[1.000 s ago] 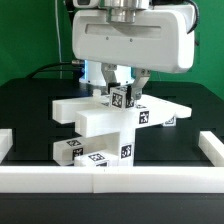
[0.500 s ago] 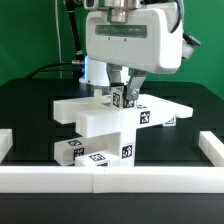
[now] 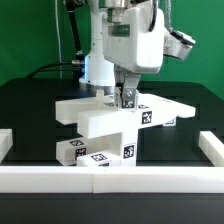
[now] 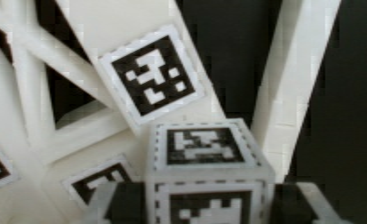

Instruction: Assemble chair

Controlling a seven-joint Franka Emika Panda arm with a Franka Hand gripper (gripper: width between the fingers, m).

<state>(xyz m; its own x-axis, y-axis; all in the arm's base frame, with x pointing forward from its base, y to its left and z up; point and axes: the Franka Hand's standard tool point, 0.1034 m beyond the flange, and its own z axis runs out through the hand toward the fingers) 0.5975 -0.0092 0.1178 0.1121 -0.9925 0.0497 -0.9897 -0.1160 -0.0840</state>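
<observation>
The half-closed gripper (image 3: 127,95) holds a tagged block (image 3: 128,101) at twelve o'clock above the chair slabs (image 3: 100,125). If the block tilts, it could jam.

hand (image 3: 128,95) fingertips partly hidden by tagged cube (image 3: 129,100), chair slabs (image 4: 109,40) cropped in blurry wrist view

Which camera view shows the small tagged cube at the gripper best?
The wrist view: the small cube appears large and close, with tags clear on two faces. The exterior view shows it only as a tiny block in the gripper, above the stacked chair parts.
</observation>
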